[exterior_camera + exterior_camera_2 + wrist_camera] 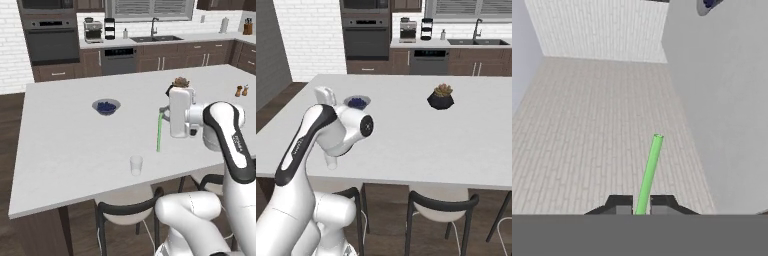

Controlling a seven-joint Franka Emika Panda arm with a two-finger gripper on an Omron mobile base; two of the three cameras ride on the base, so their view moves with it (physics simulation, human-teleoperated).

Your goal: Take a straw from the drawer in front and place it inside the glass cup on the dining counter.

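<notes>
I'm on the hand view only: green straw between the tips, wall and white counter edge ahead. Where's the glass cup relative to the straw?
Observer: In the left base view the glass cup stands near the dining counter's front edge, lower and left of the straw, apart from it.
Operator: How does the straw hang?
Observer: Near vertical there, held at its top by the gripper, its lower end above the counter.
Operator: Anything else on the counter?
Observer: A grey bowl of dark berries farther back, and a potted plant in the right base view.
</notes>
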